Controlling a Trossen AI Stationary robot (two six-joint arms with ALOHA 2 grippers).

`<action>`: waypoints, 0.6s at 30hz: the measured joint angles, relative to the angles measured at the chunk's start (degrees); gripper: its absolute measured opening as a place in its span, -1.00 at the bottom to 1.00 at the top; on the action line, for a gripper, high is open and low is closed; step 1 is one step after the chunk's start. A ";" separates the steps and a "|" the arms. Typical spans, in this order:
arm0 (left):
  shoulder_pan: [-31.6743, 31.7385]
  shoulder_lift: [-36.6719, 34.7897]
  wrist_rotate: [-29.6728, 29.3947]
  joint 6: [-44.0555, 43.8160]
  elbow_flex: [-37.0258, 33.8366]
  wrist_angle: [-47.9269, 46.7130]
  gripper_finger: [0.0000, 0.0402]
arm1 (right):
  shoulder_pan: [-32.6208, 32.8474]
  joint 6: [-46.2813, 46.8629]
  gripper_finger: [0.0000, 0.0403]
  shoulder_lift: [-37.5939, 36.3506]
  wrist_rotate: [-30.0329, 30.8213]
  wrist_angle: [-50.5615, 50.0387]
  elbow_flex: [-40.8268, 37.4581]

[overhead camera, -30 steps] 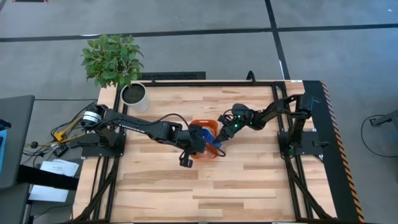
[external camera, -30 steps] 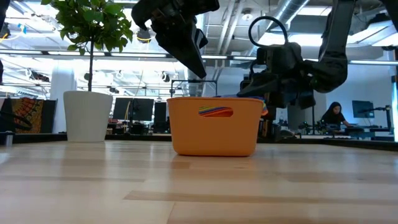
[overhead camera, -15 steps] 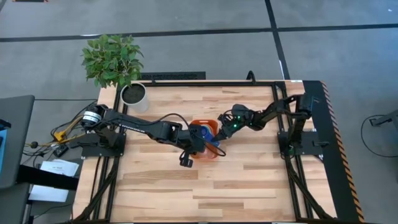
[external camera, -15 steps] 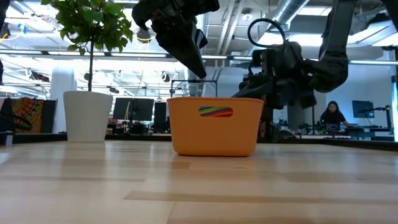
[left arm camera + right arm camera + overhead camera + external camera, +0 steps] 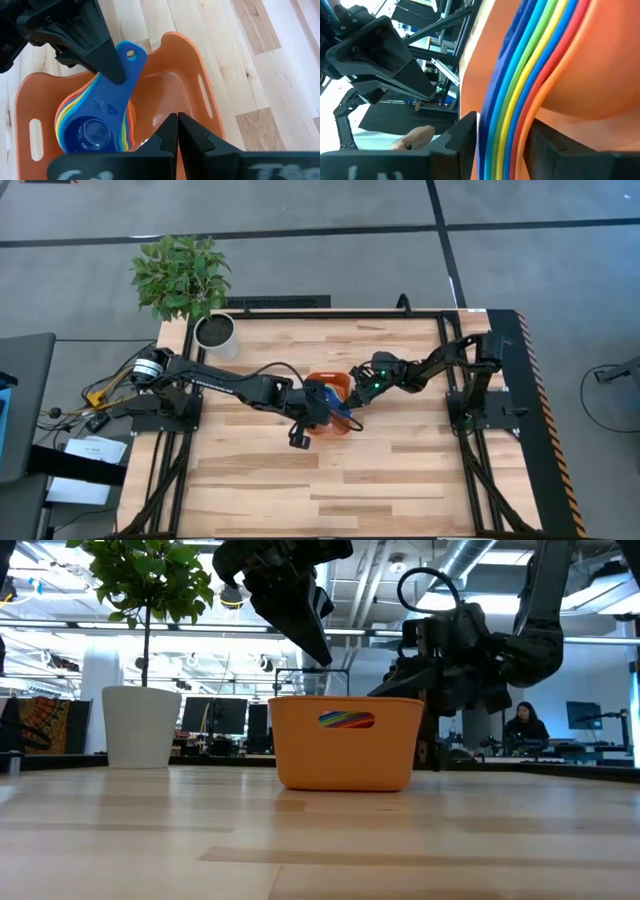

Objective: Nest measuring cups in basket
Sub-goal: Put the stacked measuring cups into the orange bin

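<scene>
Left wrist view: measuring cups (image 5: 97,122) nested in basket (image 5: 192,80)

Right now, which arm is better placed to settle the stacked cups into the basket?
Right. The right gripper has its jaws around the handles of the nested stack of rainbow-coloured plastic measuring cups inside the orange plastic basket; the left gripper hangs above, jaws shut and empty.

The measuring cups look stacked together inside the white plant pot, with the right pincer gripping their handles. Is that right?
Not the pot. The measuring cups sit nested in the orange basket, as the left wrist view shows. The white plant pot stands apart at the table's corner. The right pincer does grip their handles.
</scene>
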 joint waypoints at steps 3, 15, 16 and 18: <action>0.00 0.00 0.00 -0.44 0.00 0.00 -1.00 | 0.08 0.30 -0.17 0.00 0.38 -0.49 0.00; 0.00 0.00 0.02 -0.46 0.02 -0.24 -1.00 | 0.05 0.63 -0.18 -0.02 -2.59 -1.48 0.00; 0.00 0.00 0.01 -0.46 0.02 -0.24 -1.00 | 0.04 0.19 -0.18 -0.02 -2.56 -1.49 0.00; 0.00 0.00 0.01 -0.48 0.02 -0.24 -1.00 | 0.04 -0.51 -0.17 -0.02 -2.48 -1.50 0.00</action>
